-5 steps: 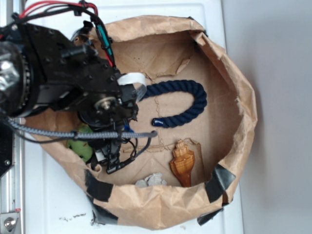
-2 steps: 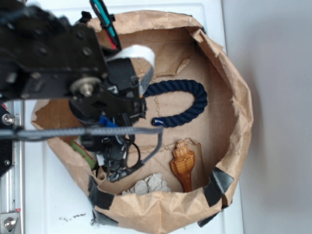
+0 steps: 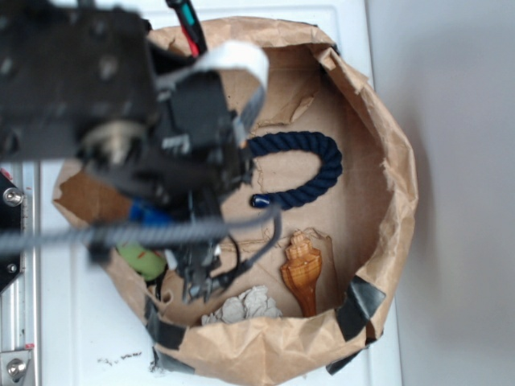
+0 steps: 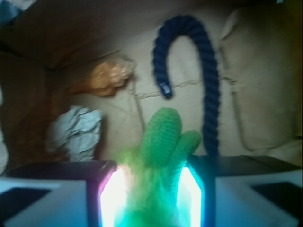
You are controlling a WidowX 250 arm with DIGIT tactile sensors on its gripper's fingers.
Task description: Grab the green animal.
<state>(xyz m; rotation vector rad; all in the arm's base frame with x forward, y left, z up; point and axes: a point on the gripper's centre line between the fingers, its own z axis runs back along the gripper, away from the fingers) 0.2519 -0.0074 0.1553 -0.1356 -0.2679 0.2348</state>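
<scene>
Two glowing pads of the tool (image 4: 151, 201) pinch the fuzzy lime-green soft toy animal (image 4: 163, 142) at its base above the brown paper bag's (image 3: 386, 241) floor; it looks light, squashy, unlikely to slip.

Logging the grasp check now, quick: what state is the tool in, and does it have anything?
Tool: closed on the green animal, which sits squeezed between its two fingers in the wrist view.

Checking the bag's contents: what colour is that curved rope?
Dark navy blue rope, clearest in the exterior view.
</scene>
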